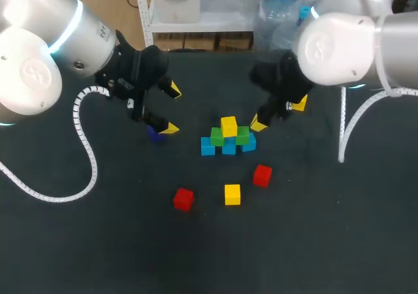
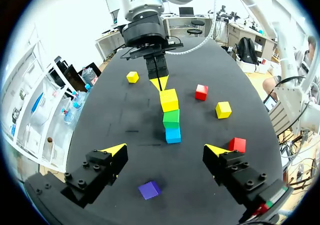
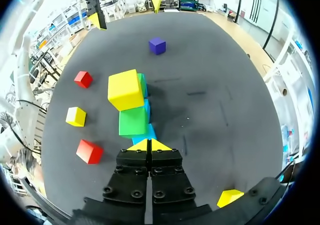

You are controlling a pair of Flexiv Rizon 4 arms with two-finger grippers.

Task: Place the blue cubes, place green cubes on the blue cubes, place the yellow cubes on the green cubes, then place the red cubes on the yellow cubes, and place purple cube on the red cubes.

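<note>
Farthest left, the left gripper [image 1: 171,109] hangs over the matte black table [image 1: 98,255]. Its black fingers are spread wide and hold nothing, and their yellow tips are wedge-shaped. A ribbed white hose [image 1: 88,157] loops from that arm down onto the table. The purple cube [image 2: 149,189], smooth and sharp-edged, lies on the table under this gripper, between the spread fingers and touching neither.

Next comes a glossy red cube [image 1: 183,198], alone and well apart from the pile. At the middle stands the pile: three blue cubes [image 1: 228,147] in a row, with small gaps between them, then two green cubes [image 1: 217,136] resting on them, and a top yellow cube [image 1: 228,125] sitting across the greens. Near the pile lie a loose yellow cube [image 1: 232,194] and a second red cube [image 1: 262,175], apart from each other.

Just right of the pile, the right gripper [image 3: 150,145] points down with its two yellow tips pressed together and nothing between them. It is close beside the blue row, but I cannot tell whether it touches. A third yellow cube [image 1: 300,102] lies just beside that gripper.
</note>
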